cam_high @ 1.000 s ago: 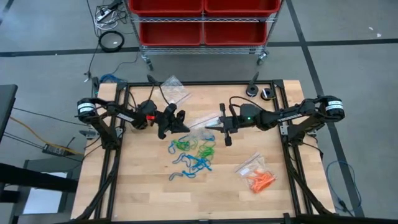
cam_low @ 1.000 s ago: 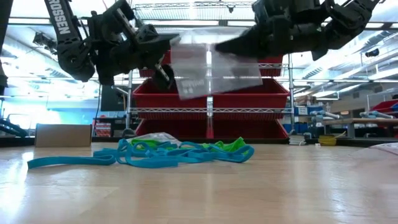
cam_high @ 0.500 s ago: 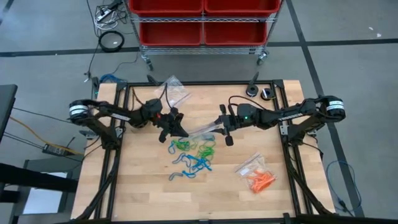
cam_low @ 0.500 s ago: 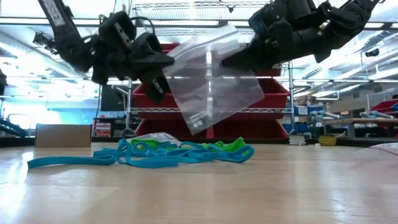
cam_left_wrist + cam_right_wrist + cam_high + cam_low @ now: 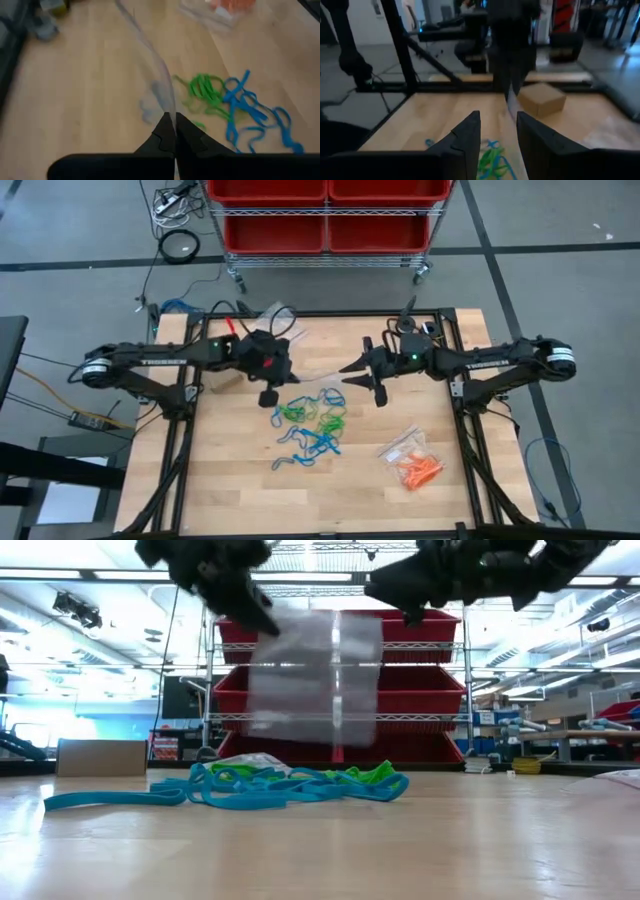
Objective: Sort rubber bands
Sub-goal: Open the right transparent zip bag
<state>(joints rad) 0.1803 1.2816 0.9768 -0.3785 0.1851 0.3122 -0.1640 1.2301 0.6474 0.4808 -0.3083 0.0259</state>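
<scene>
Holding the clear bag (image 5: 312, 675) aloft in my clenched left gripper (image 5: 175, 131), right gripper (image 5: 497, 131) parted beside it; rubber bands (image 5: 312, 425) wait on the table (image 5: 230, 480) below. Next, spreading the mouth.

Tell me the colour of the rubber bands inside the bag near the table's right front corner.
Orange: the rubber bands in that bag show best in the high view.

High view: straight down on the whole table (image 5: 240, 490). Low view: table-top level, facing the red bins (image 5: 410, 690). Wrist views: close, looking past their own fingers. All share the rubber bands (image 5: 312, 425) (mid-table).
</scene>
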